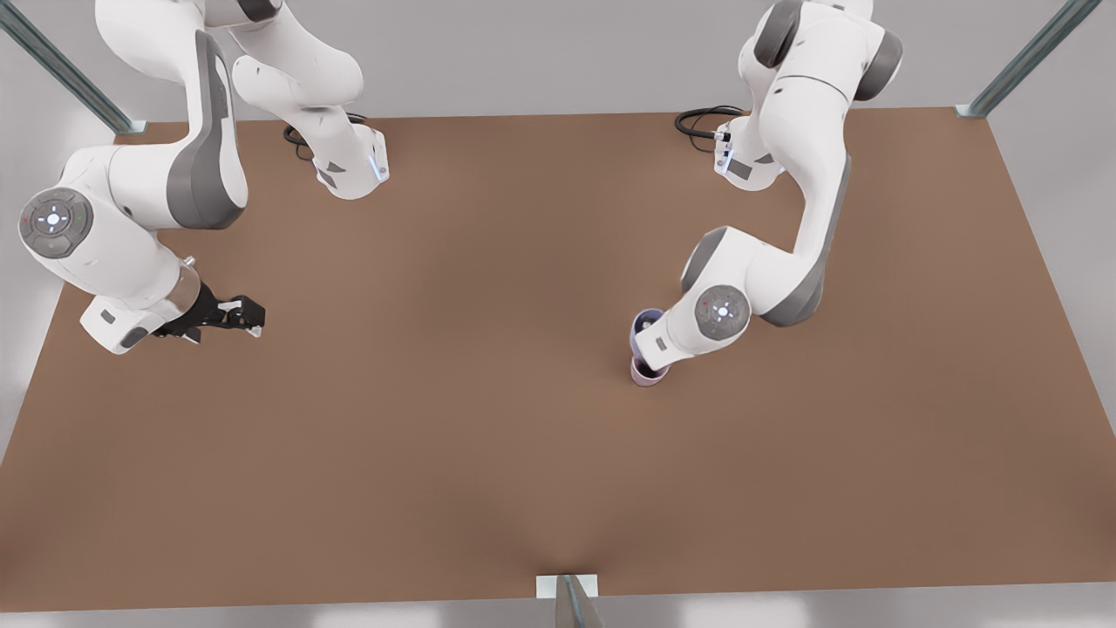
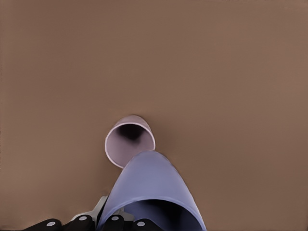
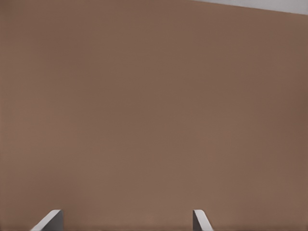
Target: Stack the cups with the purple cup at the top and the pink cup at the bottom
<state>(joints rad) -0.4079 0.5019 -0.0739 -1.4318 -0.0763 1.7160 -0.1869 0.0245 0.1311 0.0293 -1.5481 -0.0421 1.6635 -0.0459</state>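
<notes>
We hold the purple cup (image 2: 151,185) in our left gripper (image 2: 108,222), right of the middle in the front view, where the arm's wrist covers most of it. In the left wrist view the fingers (image 2: 115,222) pinch the cup at its rim, and the cup hangs above the pink cup (image 2: 130,139), which stands upright on the counter (image 1: 453,419). From this view the purple cup's base seems a little off from the pink opening, not straight over it.

Our right gripper (image 1: 234,316) waits at the left edge of the front view, well apart from the cups, with its fingers (image 3: 48,221) spread wide and nothing between them.

The danger, in our judgement, is the alignment. If we lower the cup while it is off centre, its base can hit the pink rim and tip that cup over or push it away. Also, if we let go too high or with the cup tilted, it may sit crooked or fall out.
</notes>
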